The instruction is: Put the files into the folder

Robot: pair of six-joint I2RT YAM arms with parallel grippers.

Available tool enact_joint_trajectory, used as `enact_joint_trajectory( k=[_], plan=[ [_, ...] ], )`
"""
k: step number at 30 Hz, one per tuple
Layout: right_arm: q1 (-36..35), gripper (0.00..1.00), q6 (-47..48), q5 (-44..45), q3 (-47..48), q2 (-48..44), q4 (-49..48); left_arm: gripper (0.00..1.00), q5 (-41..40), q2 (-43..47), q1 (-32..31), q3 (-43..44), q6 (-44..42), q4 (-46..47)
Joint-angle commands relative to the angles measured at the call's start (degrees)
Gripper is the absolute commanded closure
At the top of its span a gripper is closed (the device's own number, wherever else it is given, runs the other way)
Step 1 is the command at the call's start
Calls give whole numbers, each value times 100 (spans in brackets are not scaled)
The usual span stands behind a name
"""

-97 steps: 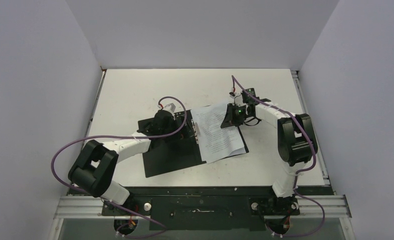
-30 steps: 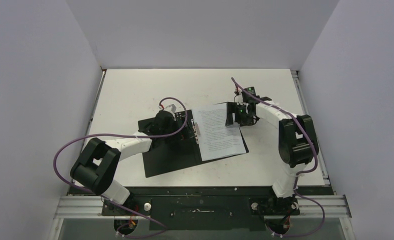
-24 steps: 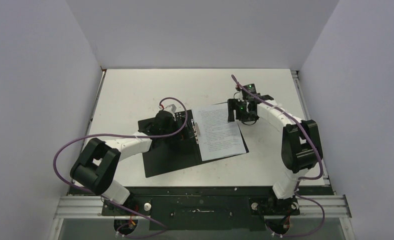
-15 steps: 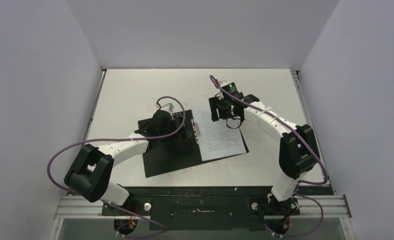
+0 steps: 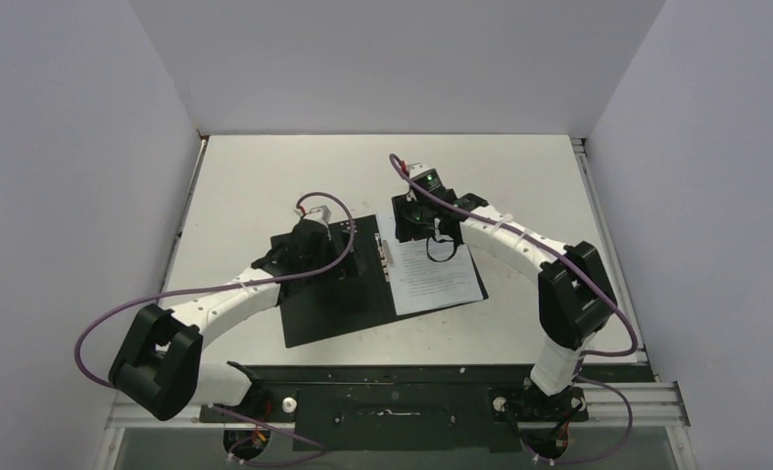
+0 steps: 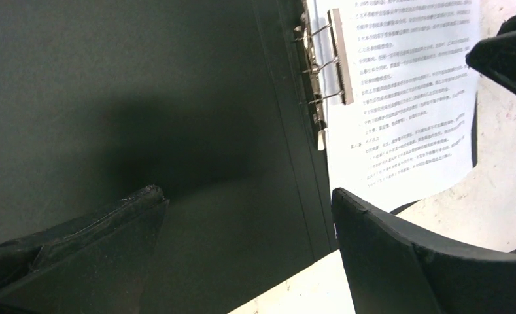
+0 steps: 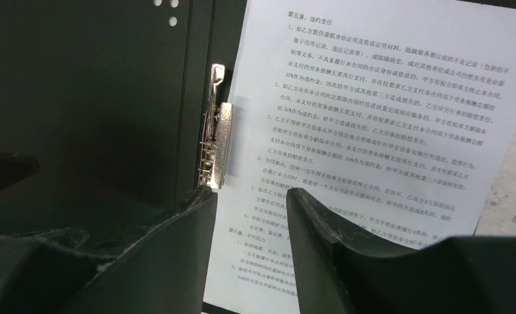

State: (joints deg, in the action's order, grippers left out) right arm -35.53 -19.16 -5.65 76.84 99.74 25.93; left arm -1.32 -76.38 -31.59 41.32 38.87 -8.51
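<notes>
On the left, my left gripper (image 6: 245, 196) hangs above the black inside of the open folder (image 5: 328, 308), fingers wide apart and empty. The files (image 5: 439, 282) lie on its right half, their edge at the metal clip (image 7: 219, 147). My right gripper (image 7: 250, 193) hovers over them, fingers slightly apart, gripping nothing.

R arm (image 5: 519, 245) swung off the files' (image 5: 439, 279) right edge to their far-left corner by the spine clip (image 5: 389, 259); its pincer (image 5: 413, 225) widened. The sheet I'd lifted askew lies flat now. L arm (image 5: 235, 294) stretched out, elbow nearer the desk's (image 5: 265, 176) front-left.
</notes>
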Motion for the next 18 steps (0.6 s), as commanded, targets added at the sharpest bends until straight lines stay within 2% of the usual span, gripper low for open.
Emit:
enact_joint_trajectory(
  k=[1,18],
  plan=[
    [-128,57,-199,-58,83,240,-394,2,-195,169,-93,-68,102,-227],
    [-435,64,-360,-246,425,1169,-770,0,-487,-191,-325,-207,262,-362]
  ],
)
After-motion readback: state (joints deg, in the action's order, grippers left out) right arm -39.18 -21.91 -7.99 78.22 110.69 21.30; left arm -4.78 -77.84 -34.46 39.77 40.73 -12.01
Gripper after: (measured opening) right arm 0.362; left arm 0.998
